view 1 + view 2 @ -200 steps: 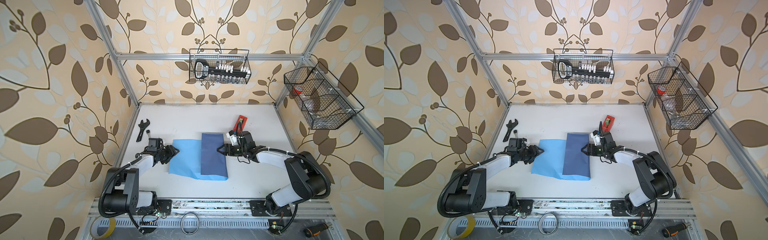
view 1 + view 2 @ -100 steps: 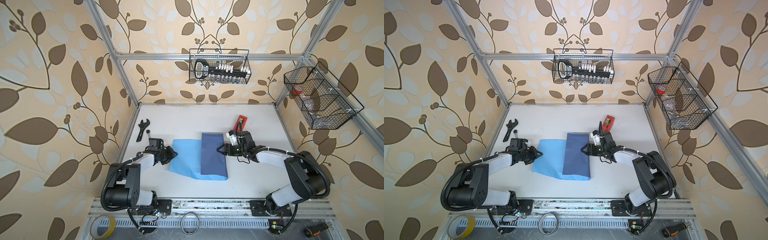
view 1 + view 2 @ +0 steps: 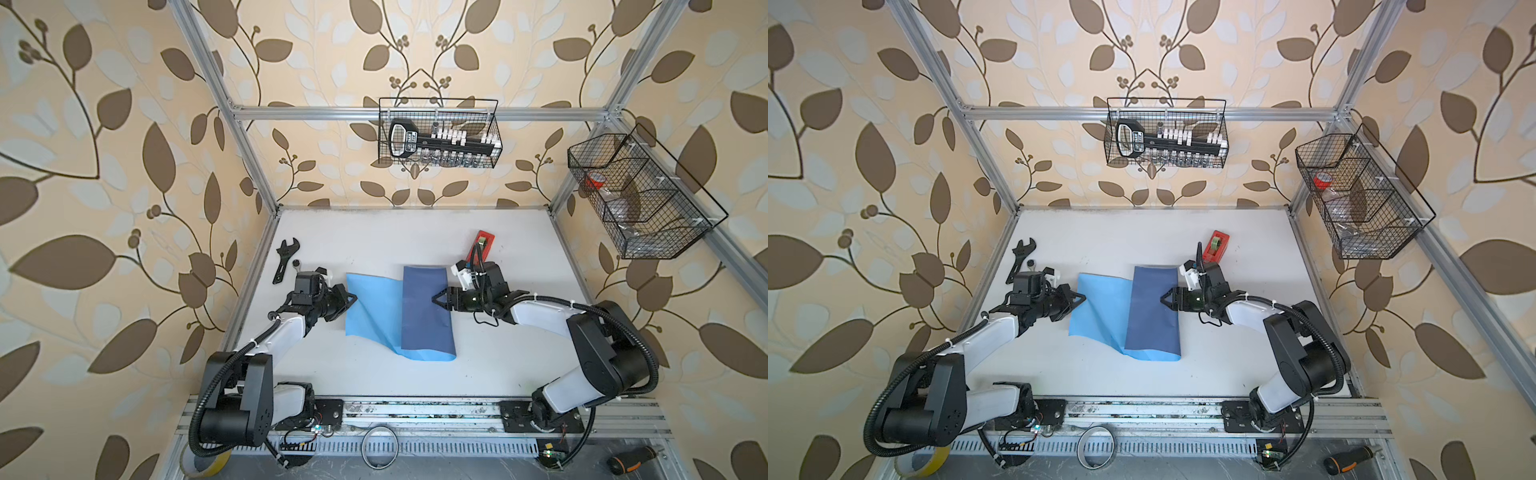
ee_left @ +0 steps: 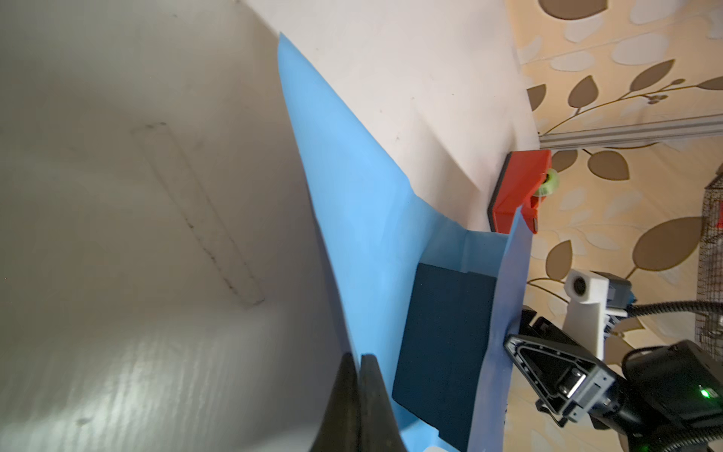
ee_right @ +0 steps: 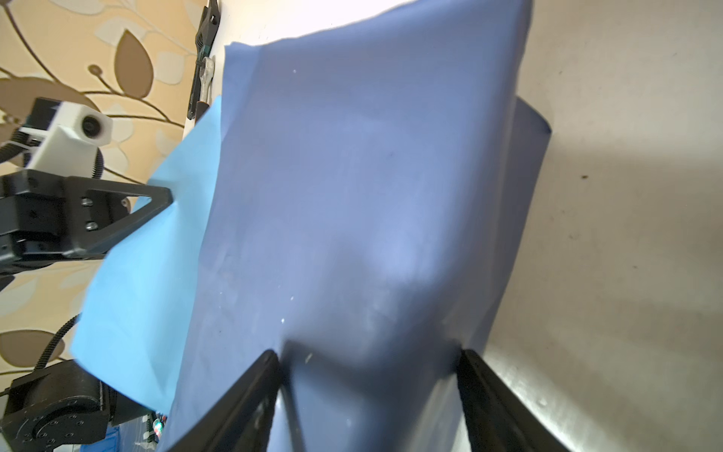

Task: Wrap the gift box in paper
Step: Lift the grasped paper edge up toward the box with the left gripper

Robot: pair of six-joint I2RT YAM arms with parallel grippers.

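While left gripper (image 3: 352,297) pinches the paper (image 3: 374,309), right gripper (image 3: 435,299) straddles it.

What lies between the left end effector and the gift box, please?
Only light-blue paper: in the left wrist view it spans from the left end effector to the gift box.

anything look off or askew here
The paper isn't flat: a diagonal ridge runs across its light-blue half from the left gripper, which pinches its edge, to the near edge. A wrench lying back left seems unrelated to wrapping.
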